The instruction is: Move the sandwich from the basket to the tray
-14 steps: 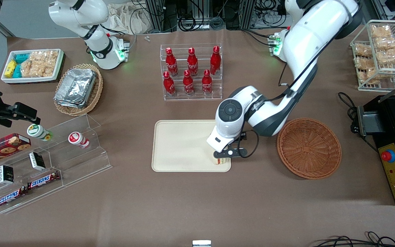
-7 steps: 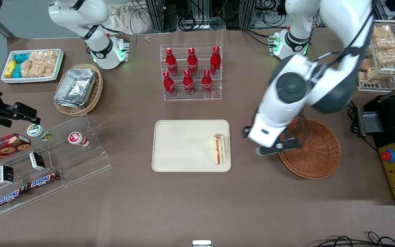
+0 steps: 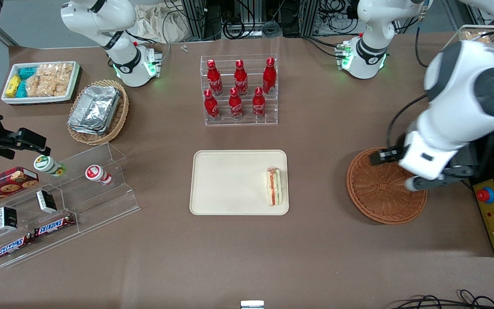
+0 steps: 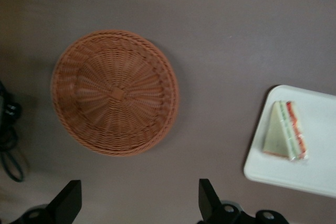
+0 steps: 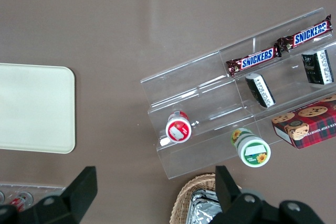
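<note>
Sandwich (image 3: 274, 186): lies flat on the tray (image 3: 230, 182), hard by the rim at the working arm's end, nothing touching it. A second ago the gripper stood over it at this spot; half a second ago it was already alone there.
Gripper (image 3: 429, 182): fingers spread apart, holding nothing. It has swung off the tray and now hangs high over the basket's edge toward the working arm's end, well apart from the sandwich.
Basket (image 3: 384, 185): bare wicker, nothing in it, beside the tray.
Judgement: release done, sandwich delivered; task looks complete, arm only retreating.
Farther off: rack of red bottles (image 3: 239, 88), undisturbed.
</note>
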Controlling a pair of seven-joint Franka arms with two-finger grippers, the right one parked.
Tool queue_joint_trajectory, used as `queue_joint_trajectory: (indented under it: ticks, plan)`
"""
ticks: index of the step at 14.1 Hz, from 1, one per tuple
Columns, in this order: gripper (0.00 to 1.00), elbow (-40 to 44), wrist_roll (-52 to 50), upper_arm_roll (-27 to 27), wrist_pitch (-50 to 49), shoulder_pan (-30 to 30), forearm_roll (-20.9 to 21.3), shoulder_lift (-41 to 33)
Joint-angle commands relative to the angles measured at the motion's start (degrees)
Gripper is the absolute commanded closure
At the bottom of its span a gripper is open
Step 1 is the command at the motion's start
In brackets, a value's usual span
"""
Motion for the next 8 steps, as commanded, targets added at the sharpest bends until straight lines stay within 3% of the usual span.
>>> queue_joint_trajectory:
  ticks: [1,3,8]
  plan:
    - [0.0,-10.16,14.54,14.23,1.73,-7.19,-5.53,-9.66]
    - [0.0,-16.59,20.64,16.29,5.68,-7.48,-5.54,-14.5]
    - [0.0,-14.69,33.04,16.38,1.76,-7.21,-4.4,-13.91]
